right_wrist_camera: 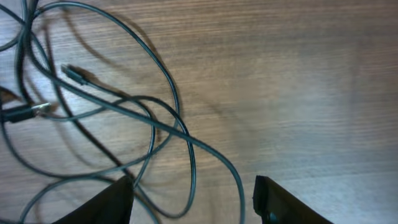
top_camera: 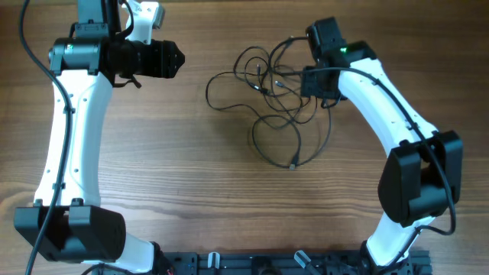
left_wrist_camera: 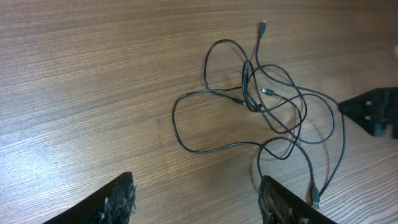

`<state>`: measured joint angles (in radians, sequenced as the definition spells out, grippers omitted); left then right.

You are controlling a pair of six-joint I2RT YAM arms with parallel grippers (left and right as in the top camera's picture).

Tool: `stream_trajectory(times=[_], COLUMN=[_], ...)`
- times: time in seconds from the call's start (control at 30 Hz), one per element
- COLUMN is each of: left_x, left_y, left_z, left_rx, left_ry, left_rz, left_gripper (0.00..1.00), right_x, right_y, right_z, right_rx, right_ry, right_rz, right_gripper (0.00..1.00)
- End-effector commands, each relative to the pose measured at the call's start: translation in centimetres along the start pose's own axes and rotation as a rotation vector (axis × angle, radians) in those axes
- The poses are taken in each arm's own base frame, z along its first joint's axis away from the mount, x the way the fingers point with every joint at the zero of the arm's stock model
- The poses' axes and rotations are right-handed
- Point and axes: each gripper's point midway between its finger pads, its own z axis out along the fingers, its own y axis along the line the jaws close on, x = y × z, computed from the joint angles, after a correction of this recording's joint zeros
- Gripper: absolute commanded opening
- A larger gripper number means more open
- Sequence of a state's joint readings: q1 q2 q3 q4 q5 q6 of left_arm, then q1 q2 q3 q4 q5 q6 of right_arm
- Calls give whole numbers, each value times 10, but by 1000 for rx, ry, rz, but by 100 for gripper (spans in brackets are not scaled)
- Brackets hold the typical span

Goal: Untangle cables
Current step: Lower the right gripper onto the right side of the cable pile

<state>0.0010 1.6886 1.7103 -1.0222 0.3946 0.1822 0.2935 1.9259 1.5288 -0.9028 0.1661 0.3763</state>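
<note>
Both jaws stand part open, holding nothing. The right pair hovers over the tangle of thin black plug-ended cables [top_camera: 273,88], just right of centre on the wooden worktop [top_camera: 191,176]. I judge them light, limp and snag-prone; I would pinch beside the free near plug [top_camera: 293,165].

There are two robot arms: the left arm [top_camera: 72,130] and the right arm [top_camera: 380,99]. One table [top_camera: 176,191]. One tangle of thin cables [top_camera: 279,88]; four plug ends [left_wrist_camera: 263,26] show, but the number of cables I cannot tell.
</note>
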Motion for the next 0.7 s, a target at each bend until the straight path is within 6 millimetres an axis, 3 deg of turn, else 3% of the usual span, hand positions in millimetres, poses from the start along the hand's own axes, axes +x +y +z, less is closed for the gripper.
stream_trajectory(times=[0.0, 0.37, 0.67], left_x=[-2, -2, -2], left_y=[-2, -2, -2], left_z=[2, 2, 2], left_rx=[20, 20, 20], left_ry=[-2, -2, -2], left_rz=[16, 20, 20], left_gripper=[65, 65, 65], right_x=[4, 8, 15], right_y=[-5, -51, -51], right_z=[8, 23, 25], right_rx=[12, 79, 43], right_ry=[-19, 11, 53], right_rz=[1, 155, 146], right_gripper=[64, 62, 61])
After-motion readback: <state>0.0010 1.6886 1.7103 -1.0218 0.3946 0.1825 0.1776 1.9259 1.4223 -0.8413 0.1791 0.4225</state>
